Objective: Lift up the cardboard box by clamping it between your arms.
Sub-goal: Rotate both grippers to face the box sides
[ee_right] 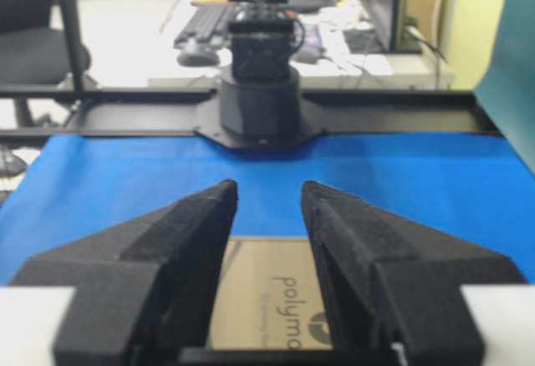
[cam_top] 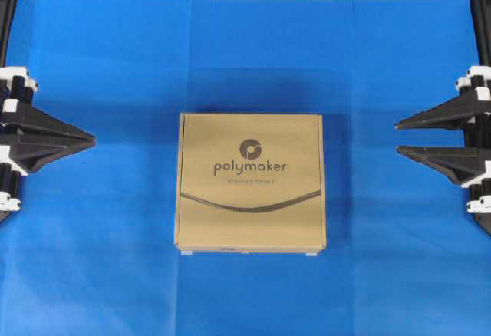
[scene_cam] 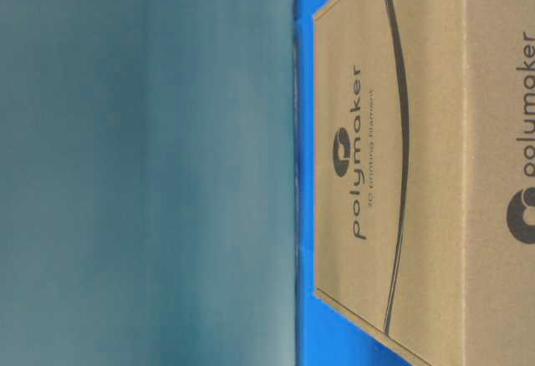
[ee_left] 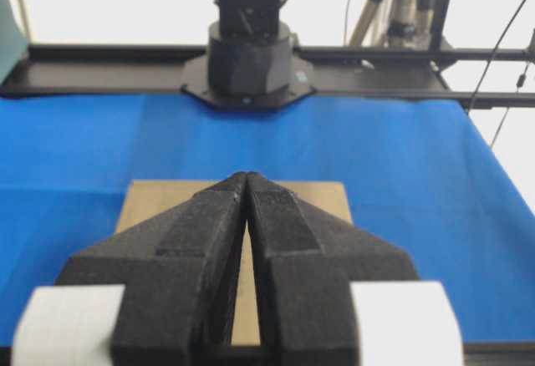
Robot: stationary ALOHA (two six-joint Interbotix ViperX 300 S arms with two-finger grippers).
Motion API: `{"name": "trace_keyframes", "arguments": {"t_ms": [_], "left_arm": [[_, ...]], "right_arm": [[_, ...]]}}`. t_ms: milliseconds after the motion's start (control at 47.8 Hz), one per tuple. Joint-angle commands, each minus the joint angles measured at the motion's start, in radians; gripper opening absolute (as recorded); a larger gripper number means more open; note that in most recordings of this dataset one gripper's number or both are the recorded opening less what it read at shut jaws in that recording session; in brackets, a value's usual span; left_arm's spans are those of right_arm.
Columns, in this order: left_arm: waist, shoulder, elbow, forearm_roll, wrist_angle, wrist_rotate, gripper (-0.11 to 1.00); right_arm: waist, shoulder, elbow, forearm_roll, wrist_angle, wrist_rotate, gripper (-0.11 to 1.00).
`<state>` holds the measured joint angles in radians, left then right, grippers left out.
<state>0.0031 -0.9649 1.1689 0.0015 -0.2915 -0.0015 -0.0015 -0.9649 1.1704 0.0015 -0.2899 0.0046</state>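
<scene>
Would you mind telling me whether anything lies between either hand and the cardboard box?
Nothing visible does. The cardboard box lies flat on the blue cloth, with only bare cloth between it and the left hand on one side and the right hand on the other.

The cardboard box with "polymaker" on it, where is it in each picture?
Overhead: cardboard box in the middle, flat on the blue cloth.
Table-level: fills the right side, picture turned sideways.
Left wrist: behind the shut left gripper, lower middle.
Right wrist: bottom middle, between the right gripper's parted fingers.
Shared landmark: the blue cloth.
</scene>
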Motion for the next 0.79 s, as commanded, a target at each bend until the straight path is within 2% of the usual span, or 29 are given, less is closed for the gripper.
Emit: {"name": "trace_keyframes", "arguments": {"t_ms": [0,63,167,251,376,523,774], "left_arm": [[0.002,0.040,-0.028,0.017,0.043,-0.020,0.05],[0.002,0.055,-0.046,0.017,0.089,-0.023,0.03],[0.003,0.083,-0.077,0.017,0.178,-0.015,0.00],[0.014,0.104,-0.109,0.018,0.276,-0.011,0.00],[0.017,0.141,-0.141,0.018,0.383,-0.008,0.00],[0.014,0.215,-0.166,0.018,0.491,-0.011,0.00],[-0.003,0.337,-0.204,0.018,0.594,-0.008,0.00]], "right_arm": [[-0.009,0.020,-0.009,0.005,0.003,-0.003,0.14],[-0.015,0.043,-0.015,0.026,0.098,0.005,0.18],[-0.023,0.083,-0.067,0.049,0.328,0.021,0.07],[-0.025,0.114,-0.109,0.049,0.477,0.035,0.03],[-0.026,0.170,-0.150,0.044,0.655,0.037,0.04],[-0.026,0.225,-0.164,0.044,0.775,0.037,0.04],[-0.028,0.325,-0.189,0.018,0.905,0.037,0.09]]}}
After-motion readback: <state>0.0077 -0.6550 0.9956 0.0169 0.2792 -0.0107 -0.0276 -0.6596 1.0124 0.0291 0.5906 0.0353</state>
